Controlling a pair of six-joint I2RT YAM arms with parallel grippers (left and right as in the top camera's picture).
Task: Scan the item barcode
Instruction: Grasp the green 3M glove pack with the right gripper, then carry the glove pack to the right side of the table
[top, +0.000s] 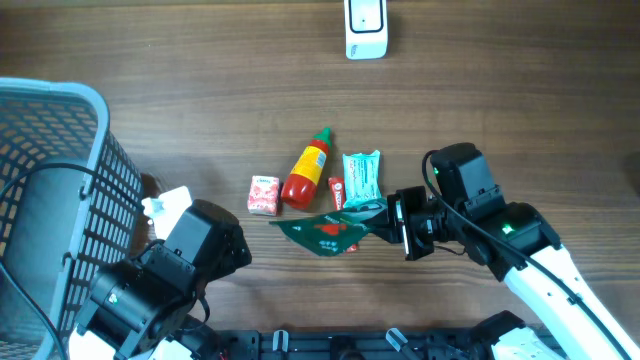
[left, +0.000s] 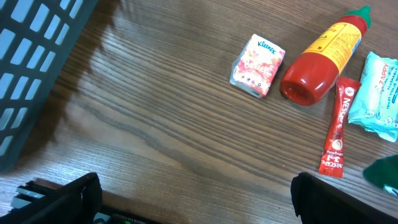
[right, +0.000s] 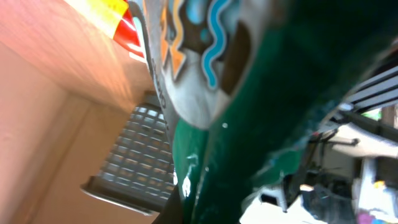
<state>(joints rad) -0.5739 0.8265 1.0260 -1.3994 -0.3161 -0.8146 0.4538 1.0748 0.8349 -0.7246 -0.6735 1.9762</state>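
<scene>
My right gripper (top: 388, 213) is shut on the right edge of a green snack packet (top: 325, 232) with red print. The packet hangs high over the table's front middle. In the right wrist view the packet (right: 249, 124) fills most of the frame, and I see no barcode on it. A white scanner (top: 365, 28) stands at the far edge of the table, well away from the packet. My left gripper (left: 193, 199) is open over bare wood at the front left, with nothing between its fingers.
A pink tissue pack (top: 263, 195), a red sauce bottle (top: 305, 172), a teal wipes pack (top: 362, 178) and a red coffee sachet (top: 337, 192) lie just behind the packet. A blue-grey basket (top: 60, 170) stands at the left edge.
</scene>
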